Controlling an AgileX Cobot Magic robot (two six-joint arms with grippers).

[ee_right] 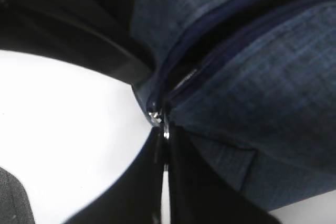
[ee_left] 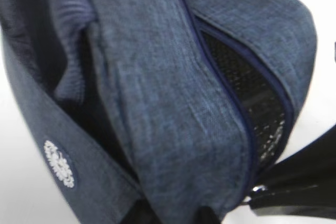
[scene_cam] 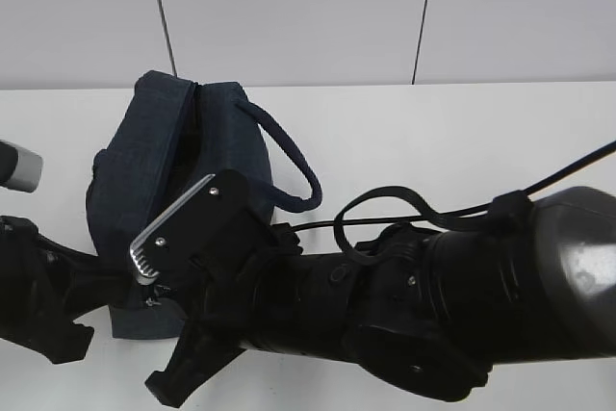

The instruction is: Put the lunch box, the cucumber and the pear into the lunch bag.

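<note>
While the lunch bag [scene_cam: 178, 190] stands upright on the white surface [scene_cam: 462, 141], both black arms crowd its near end. Seen from the right wrist, the right fingers [ee_right: 164, 145] are pressed together on the small metal zipper pull [ee_right: 166, 129] at the bag's corner, probably to work the zipper. The zipper [ee_left: 231, 103] gapes partway, showing dark mesh inside. Whether the left fingers are apart or gripping fabric cannot be told; they seem to be steadying the bag. Its strap handle [scene_cam: 294, 166] loops out to the right. No lunch box, cucumber or pear is visible.
</note>
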